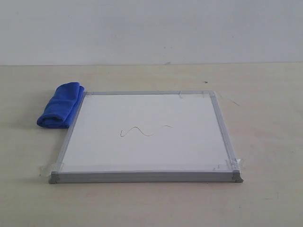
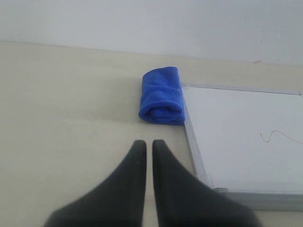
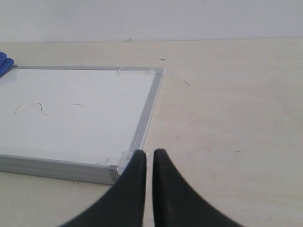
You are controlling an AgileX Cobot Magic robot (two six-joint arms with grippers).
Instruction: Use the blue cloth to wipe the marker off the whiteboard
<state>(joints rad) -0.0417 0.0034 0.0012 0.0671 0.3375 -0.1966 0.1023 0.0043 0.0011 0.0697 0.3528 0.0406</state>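
Note:
The whiteboard [image 1: 147, 135] lies flat on the table, grey-framed, with tape at its corners. A thin wavy marker line [image 1: 144, 130] runs across its middle; the same marker line [image 3: 42, 108] shows in the right wrist view. The blue cloth [image 1: 60, 105], a folded bundle, rests on the table against the board's far left corner. My left gripper [image 2: 149, 143] is shut and empty, hanging short of the blue cloth [image 2: 161, 96] and beside the whiteboard [image 2: 236, 132]. My right gripper [image 3: 149, 153] is shut and empty, by the near right corner of the whiteboard [image 3: 85, 113]. Neither gripper shows in the exterior view.
The pale wooden table [image 1: 265, 94] stretches around the board, ending at a white wall [image 1: 151, 28] behind. A faint scratch mark [image 3: 183, 81] lies on the table past the board's far right corner.

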